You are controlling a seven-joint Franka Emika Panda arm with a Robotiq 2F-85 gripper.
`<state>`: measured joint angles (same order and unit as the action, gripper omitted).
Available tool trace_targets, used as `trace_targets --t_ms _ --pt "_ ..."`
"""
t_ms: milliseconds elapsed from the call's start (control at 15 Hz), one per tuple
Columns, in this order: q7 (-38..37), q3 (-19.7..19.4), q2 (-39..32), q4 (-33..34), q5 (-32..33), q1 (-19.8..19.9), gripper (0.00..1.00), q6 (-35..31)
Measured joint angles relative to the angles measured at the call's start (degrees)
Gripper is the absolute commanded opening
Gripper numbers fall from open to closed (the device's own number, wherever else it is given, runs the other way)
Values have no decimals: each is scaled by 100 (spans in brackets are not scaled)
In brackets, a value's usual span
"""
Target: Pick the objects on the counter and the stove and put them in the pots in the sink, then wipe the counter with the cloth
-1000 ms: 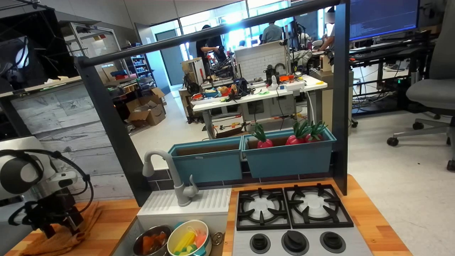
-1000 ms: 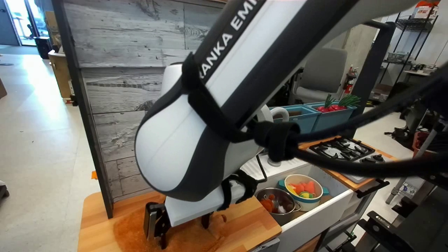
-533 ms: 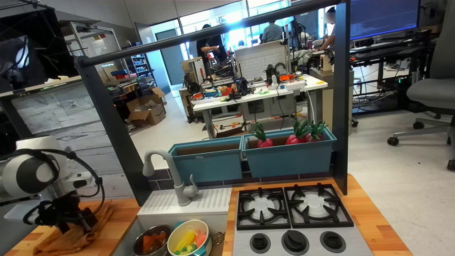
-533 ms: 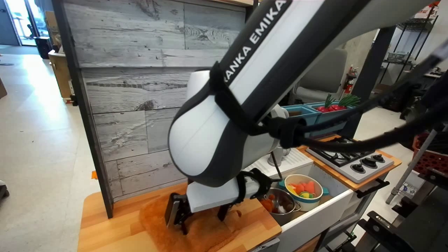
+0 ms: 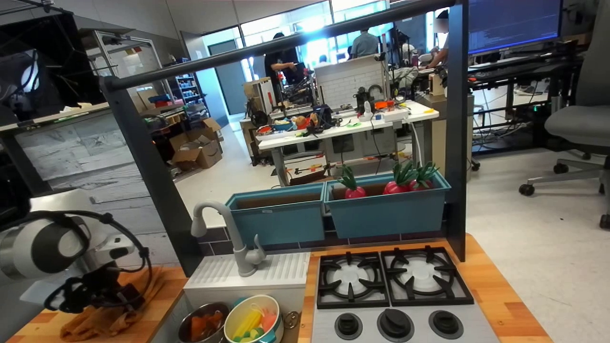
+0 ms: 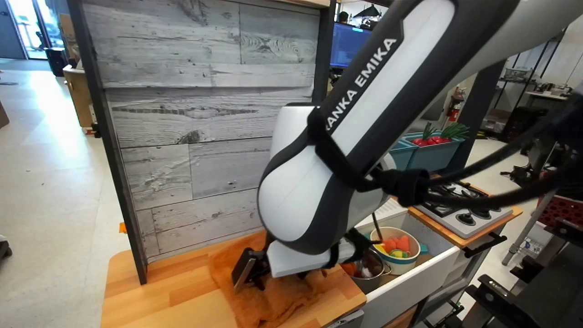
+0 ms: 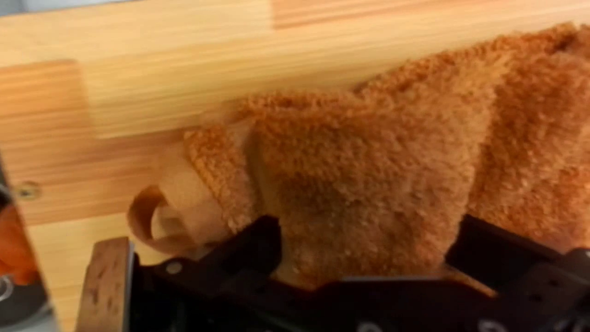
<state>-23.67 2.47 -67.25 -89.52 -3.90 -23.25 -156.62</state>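
The orange-brown cloth (image 7: 368,175) lies crumpled on the wooden counter (image 6: 159,291), left of the sink (image 6: 410,296). My gripper (image 7: 367,233) presses down onto it, fingers spread wide, with a stretch of cloth showing between them; a loop on the cloth sticks out beside one finger. In an exterior view the arm covers part of the gripper (image 6: 273,282). Two pots stand in the sink: a steel pot (image 6: 370,283) holding orange-red objects (image 5: 200,325), and a white pot (image 6: 403,268) with yellow, green and pink objects (image 5: 250,324). The stove (image 5: 371,333) is right of the sink.
A grey faucet (image 5: 245,259) rises behind the sink. Blue planters (image 5: 388,209) hang at the back, one with red radishes. A wood-plank wall panel (image 6: 205,173) stands along the counter's back, joined to a dark frame post (image 5: 152,176).
The arm has moved across the counter toward the sink, and the cloth has slid along beneath the gripper, bunching up. The fingers have stayed apart. Pots and their contents have not moved.
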Motion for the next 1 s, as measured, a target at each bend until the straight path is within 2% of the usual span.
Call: trace_targets --t_ms 333,533,733,1000 --pt "31 310 -138 587 48 -1040 100 -203" --pt "30 363 -294 974 30 -1346 100 -140" --pt "28 291 -394 1061 -40 -1123 100 -86" --pt "28 263 -359 871 -255 -393 100 -87"
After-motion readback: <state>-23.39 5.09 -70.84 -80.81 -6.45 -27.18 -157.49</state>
